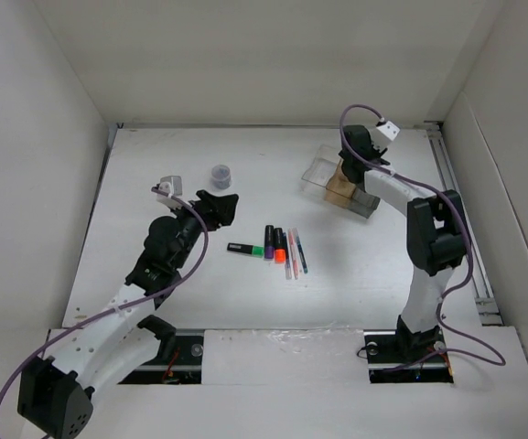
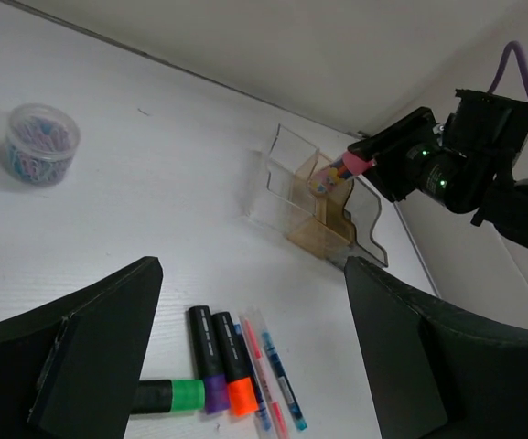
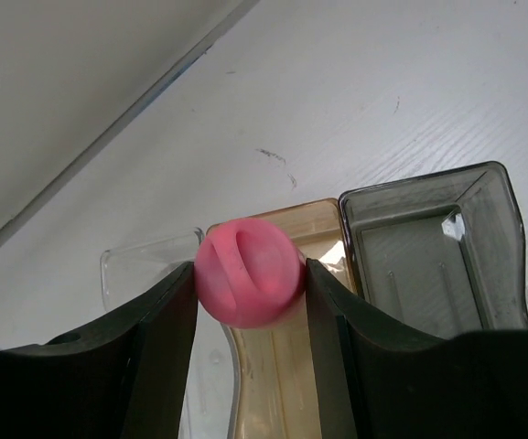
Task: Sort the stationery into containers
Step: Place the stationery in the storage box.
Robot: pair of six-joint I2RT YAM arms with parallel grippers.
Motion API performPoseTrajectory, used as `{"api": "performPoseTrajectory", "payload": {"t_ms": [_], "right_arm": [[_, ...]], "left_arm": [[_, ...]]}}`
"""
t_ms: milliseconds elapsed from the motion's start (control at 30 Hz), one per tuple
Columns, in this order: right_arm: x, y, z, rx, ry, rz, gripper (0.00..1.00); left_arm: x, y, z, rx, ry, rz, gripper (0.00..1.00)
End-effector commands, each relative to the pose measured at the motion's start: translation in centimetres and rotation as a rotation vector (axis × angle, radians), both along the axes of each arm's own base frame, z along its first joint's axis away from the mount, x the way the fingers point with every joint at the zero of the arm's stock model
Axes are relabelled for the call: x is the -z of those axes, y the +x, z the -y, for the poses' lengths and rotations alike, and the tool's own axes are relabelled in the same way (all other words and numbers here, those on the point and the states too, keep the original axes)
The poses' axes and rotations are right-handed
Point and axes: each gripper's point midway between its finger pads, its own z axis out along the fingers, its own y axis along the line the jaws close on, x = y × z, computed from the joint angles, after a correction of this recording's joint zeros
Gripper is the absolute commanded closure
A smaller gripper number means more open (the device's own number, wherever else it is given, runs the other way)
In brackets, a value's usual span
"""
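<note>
Stationery sorting, seen from above the rig. The right hand (image 3: 250, 282) is clamped on a small bottle with a round pink cap (image 2: 337, 174), one finger on each side of the cap. It's holding the bottle at the far right of the white counter (image 1: 154, 165), right over the row of three little joined square boxes. From the wrist view the cap sits above the middle tan see-through box (image 3: 323, 219), with the clear box (image 3: 145, 270) on one side and the dark smoky grey box (image 3: 437, 247) on the other. The bottle hangs tilted. I can't tell if its lower end is inside the tan box or just above the rim.

The left hand (image 2: 253, 274) is spread apart with nothing between its fingers, hovering above the counter just beside the loose stuff in the middle. Lying there are three stubby black markers. The green-ended marker (image 1: 245, 249) is sideways, its green end just beside the bottom of the purple-ended marker (image 1: 269, 241). The orange-ended marker (image 1: 280, 245) lies right alongside the purple one. Next to those, roughly parallel, are a thin pink pen (image 2: 265, 380) and two thin blue pens (image 2: 285, 391).

Off on its own, further back and to the left, there's a small round see-through jar of coloured paper clips (image 2: 37, 144), upright and well apart from everything else.
</note>
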Motion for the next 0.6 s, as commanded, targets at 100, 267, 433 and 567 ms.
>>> {"api": "performPoseTrajectory", "payload": {"t_ms": [100,267,433,567], "right_arm": [[-2.7,0.1,0.1,0.057,-0.048,0.033,0.76],[-2.2,-0.5,0.4,0.074,-0.046,0.019,0.56],[-4.1,-1.0,0.2,0.075,-0.040,0.054,0.33],[-6.6,-1.6,-0.4,0.054,-0.015,0.094,0.20]], "left_arm": [[0.0,0.0,-1.1,-0.042,0.022,0.056,0.20],[0.1,-0.5,-1.5,-0.051,0.013,0.054,0.20],[-1.4,-1.4,-2.7,-0.088,-0.031,0.102,0.17],[-1.2,-2.1,-3.5,-0.111,-0.049,0.113,0.16]]}}
